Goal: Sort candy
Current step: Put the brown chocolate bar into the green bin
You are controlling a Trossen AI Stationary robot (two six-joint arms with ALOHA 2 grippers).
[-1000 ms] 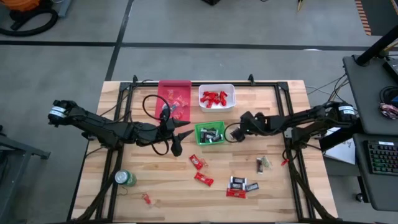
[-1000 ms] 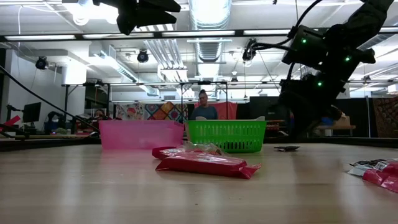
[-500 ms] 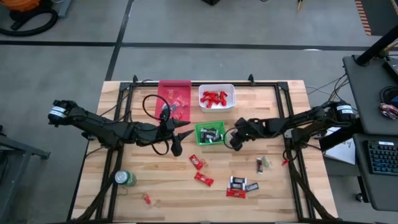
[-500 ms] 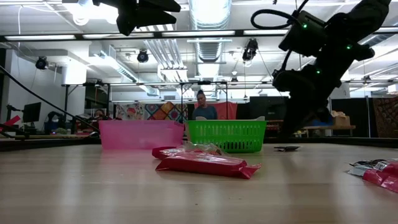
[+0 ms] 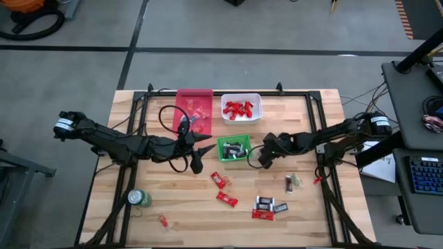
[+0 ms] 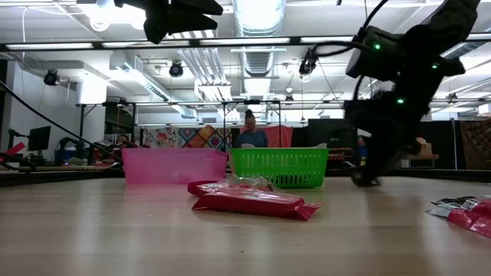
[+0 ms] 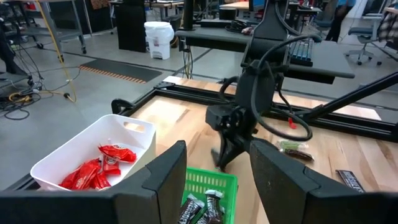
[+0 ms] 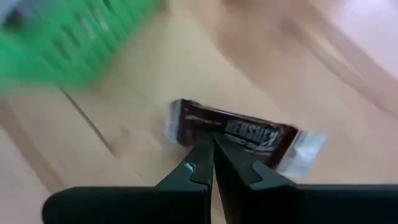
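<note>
Descended since the earlier frame, the right pincer (image 5: 263, 160) is at bench level, fingers shut and empty, tips over a dark Hershey's bar (image 8: 239, 133) at 3 o'clock of the green basket (image 5: 223, 147). Judged step: approach; next, open and grasp. Left pincer (image 5: 199, 153) waits, parted.

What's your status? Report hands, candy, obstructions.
Right hand shut, tips down at a dark Hershey's bar beside the green basket, not gripping it. Left hand open, hovering by the basket. Nothing blocking.
</note>
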